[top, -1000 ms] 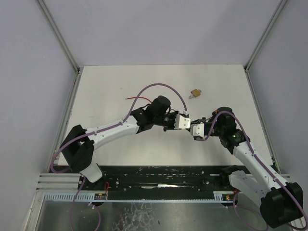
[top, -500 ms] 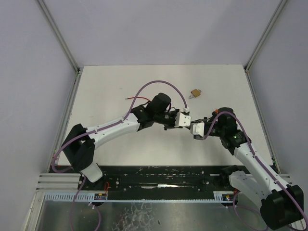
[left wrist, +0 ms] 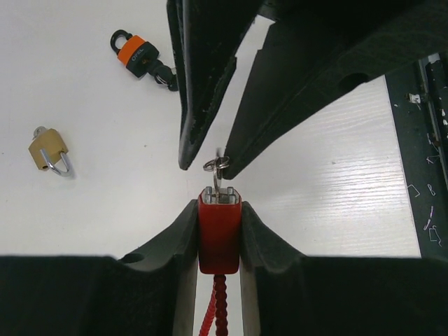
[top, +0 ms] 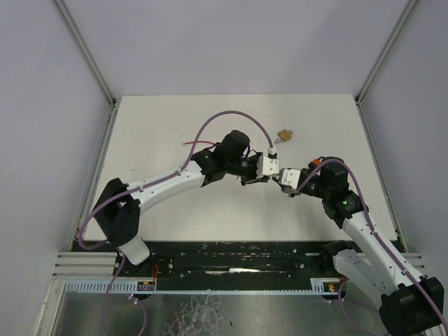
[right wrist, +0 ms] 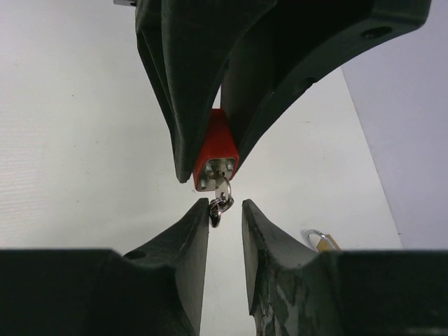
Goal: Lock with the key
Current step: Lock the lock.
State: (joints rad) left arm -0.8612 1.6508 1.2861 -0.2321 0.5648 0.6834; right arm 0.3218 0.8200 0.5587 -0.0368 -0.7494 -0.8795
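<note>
Left gripper [left wrist: 219, 206] is clamped on the red padlock [left wrist: 219, 231], pinching its flat sides. The lock is held off the table [top: 161, 126], mid-air between the two arms. The key [right wrist: 222, 186] sits in the keyway and sticks out toward the right gripper [right wrist: 225, 204].

Right gripper: jaws slightly apart, holding nothing. The key ring [right wrist: 217, 210] hangs at the mouth of the gap and lies against one fingertip; the other is clear of it.

View differences:
- Left wrist: shows a red ribbed cord [left wrist: 213, 308] running off the back of the lock. Also shows two spare locks on the table: a brass padlock [left wrist: 47, 149] lying on its side, and an orange padlock [left wrist: 136, 52] with a black shackle further off.
- Right wrist: shows the keyway face and the open gap. Only a sliver of the brass lock is in frame, and the orange one is not.
- Overhead: both claws meet nose to nose mid-table, with the brass lock just beyond them. The lock and key are too small to resolve there.

Materials: the red body is a smooth rectangular block with a silver metal end face. The key and ring are bright metal. The fingers are matte black, curved and tapering to the tips. The table is white with a faint grain.
</note>
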